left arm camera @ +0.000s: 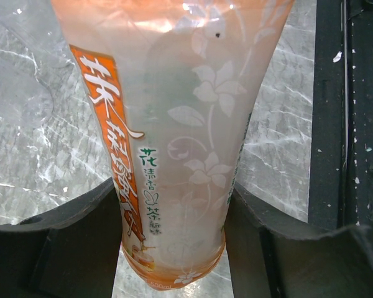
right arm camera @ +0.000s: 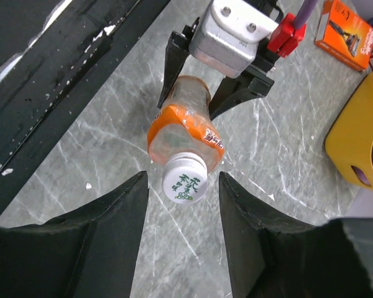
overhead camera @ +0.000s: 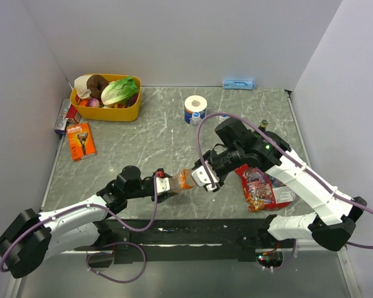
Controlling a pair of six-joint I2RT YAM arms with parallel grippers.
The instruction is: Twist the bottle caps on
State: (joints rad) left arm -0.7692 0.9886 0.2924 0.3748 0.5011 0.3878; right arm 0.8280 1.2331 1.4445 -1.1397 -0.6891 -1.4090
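The clear plastic bottle (right arm camera: 183,133) is round and smooth with a shiny orange label. It is held sideways over the grey stone-look table (right arm camera: 112,155), with its bottom end squeezed between the black fingers of the left gripper (left arm camera: 174,248). Its long side runs across from one arm to the other, and its little white ridged cap (right arm camera: 184,179) points at the right gripper (right arm camera: 183,186), whose jaws stand apart with the cap between them and a small gap on each side.
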